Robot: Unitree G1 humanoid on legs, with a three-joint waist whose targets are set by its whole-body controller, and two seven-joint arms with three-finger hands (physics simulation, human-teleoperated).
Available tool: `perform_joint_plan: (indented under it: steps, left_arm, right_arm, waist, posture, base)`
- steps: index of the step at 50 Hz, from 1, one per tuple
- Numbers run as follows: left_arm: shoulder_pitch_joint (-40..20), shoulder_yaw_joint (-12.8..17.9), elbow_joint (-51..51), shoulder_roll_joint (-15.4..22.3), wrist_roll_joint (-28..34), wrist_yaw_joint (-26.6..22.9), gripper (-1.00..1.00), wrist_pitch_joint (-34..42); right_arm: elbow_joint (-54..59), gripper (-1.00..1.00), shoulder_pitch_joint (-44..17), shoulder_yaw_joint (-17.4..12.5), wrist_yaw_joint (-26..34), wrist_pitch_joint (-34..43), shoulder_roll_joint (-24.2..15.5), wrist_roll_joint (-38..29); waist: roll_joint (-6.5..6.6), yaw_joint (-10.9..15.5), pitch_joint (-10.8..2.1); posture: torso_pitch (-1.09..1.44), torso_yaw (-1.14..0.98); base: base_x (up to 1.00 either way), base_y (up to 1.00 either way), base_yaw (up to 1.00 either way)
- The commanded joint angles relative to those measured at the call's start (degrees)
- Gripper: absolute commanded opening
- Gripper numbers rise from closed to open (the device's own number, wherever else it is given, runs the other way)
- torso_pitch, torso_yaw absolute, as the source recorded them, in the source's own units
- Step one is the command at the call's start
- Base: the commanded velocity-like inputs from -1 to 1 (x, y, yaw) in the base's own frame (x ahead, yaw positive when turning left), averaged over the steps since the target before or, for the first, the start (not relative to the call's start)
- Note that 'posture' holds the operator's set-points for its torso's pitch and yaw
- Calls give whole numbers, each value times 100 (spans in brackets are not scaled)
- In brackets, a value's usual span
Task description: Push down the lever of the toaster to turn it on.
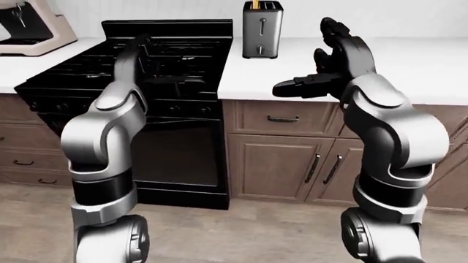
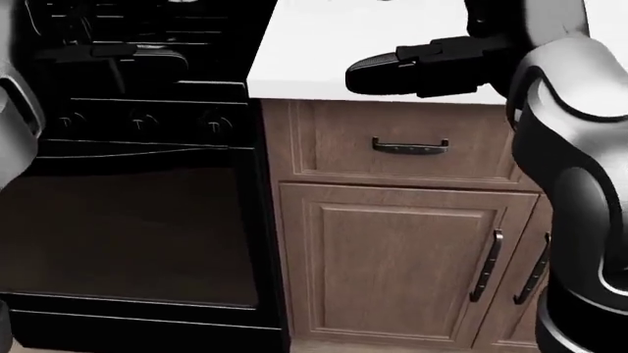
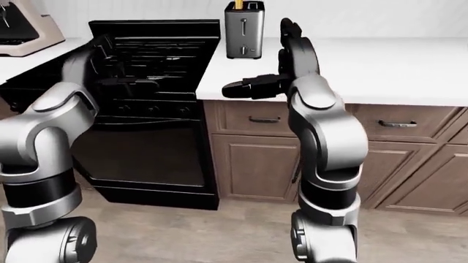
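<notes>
The silver toaster [image 1: 261, 30] stands upright on the white counter [image 1: 410, 66] at the top of the left-eye view, next to the black stove, with a slice of bread in its slot. Its lever [image 1: 261, 21] sits high on the face turned to me. My right hand [image 1: 300, 85] is open, its fingers pointing left, over the counter's near edge. It is below and to the right of the toaster, apart from it. It also shows in the head view [image 2: 412, 62]. My left hand [image 1: 175, 81] is raised over the stove, dark against it, with fingers extended.
A black stove with an oven [image 1: 175, 148] fills the left of the views. A beige appliance [image 1: 29, 27] stands on the counter at top left. Brown drawers [image 2: 410, 145] and cabinet doors [image 2: 392, 265] run under the counter. The floor is wood.
</notes>
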Motion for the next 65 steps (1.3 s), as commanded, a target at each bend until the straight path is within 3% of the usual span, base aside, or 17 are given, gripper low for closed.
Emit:
perform_joint_plan:
  steps: [1, 6, 9, 10, 11, 19, 22, 24, 25, 27, 40, 42, 45, 49, 54, 57, 65]
  left_arm:
    - [-262, -9, -217, 39, -25, -38, 100, -141]
    - [-221, 18, -289, 44, -35, -36, 100, -93]
    - [-249, 21, -249, 46, -29, -25, 100, -107]
    - [-251, 18, -241, 43, -22, -11, 100, -108]
    - [-255, 16, -232, 44, -19, -6, 100, -110]
    - [-301, 22, -232, 59, -44, -4, 100, -84]
    - [-332, 36, -220, 76, -59, -2, 100, -74]
    - [-288, 27, -242, 69, -64, -2, 100, -88]
    - [-279, 32, -241, 71, -66, -4, 100, -95]
    - [-296, 38, -263, 77, -81, 4, 100, -62]
    - [-285, 0, -292, 41, -71, 18, 100, -54]
    - [-256, 1, -290, 26, -66, 16, 100, -85]
    - [-241, -11, -314, -6, -67, 40, 100, -62]
    - [-242, -17, -303, -8, -58, 28, 100, -81]
    - [-235, -7, -333, -6, -59, 25, 100, -52]
    - [-259, -2, -363, 0, -71, 34, 100, -5]
    - [-256, -12, -289, 4, -50, 2, 100, -83]
  right_arm:
    - [-120, 100, -206, -117, -61, -218, -75, -67]
    - [-130, 100, -198, -130, -94, -200, -41, -51]
    - [-151, 100, -230, -122, -97, -166, -59, -40]
    - [-135, 100, -236, -141, -100, -182, -74, -40]
    - [-142, 100, -237, -135, -98, -166, -92, -42]
    - [-108, 100, -317, -119, -103, -130, -101, -31]
    - [-81, 100, -368, -100, -103, -118, -95, -36]
    - [-60, 100, -367, -99, -101, -141, -87, -37]
    - [-62, 100, -360, -96, -97, -149, -89, -40]
    - [-103, 100, -359, -90, -92, -98, -95, -45]
    - [-185, 100, -222, -114, -46, -140, -69, -77]
    - [-194, 100, -146, -100, -34, -193, -62, -84]
    - [-194, 100, -161, -106, -37, -174, -55, -83]
    - [-216, 100, -88, -98, -53, -220, -23, -82]
    - [-212, 100, -125, -91, -49, -198, -23, -80]
    - [-186, 100, -134, -83, -53, -203, -21, -88]
    - [-170, 100, -168, -66, -20, -178, -46, -113]
  waist:
    - [6, -31, -174]
    - [-342, 39, -137]
    - [-846, 81, -243]
    - [-597, 34, -193]
    - [-734, 71, -188]
    - [-462, -7, -179]
    - [-171, -53, -208]
    - [245, -81, -328]
    - [-43, -43, -248]
    - [55, -44, -189]
    - [-671, 66, -240]
    - [-511, 61, -204]
    - [-627, 42, -181]
    - [-519, 21, -160]
    - [-5, -61, -216]
    - [68, -50, -164]
    - [-307, 35, -147]
  posture:
    - [0, 0]
    - [0, 0]
    - [0, 0]
    - [0, 0]
    - [0, 0]
    - [0, 0]
    - [0, 0]
    - [0, 0]
    - [0, 0]
    - [0, 0]
    - [0, 0]
    - [0, 0]
    - [0, 0]
    - [0, 0]
    - [0, 0]
    - [0, 0]
    - [0, 0]
  base:
    - [27, 0, 0]
    - [22, 9, 0]
    - [18, 16, 0]
    - [18, 17, 0]
    - [19, 16, 0]
    - [17, 23, 0]
    - [15, 30, 0]
    - [15, 30, 0]
    - [15, 30, 0]
    - [15, 30, 0]
    - [16, 20, 0]
    - [20, 0, 0]
    - [21, 0, 0]
    - [21, 0, 0]
    - [20, 1, 0]
    - [20, 4, 0]
    - [20, 4, 0]
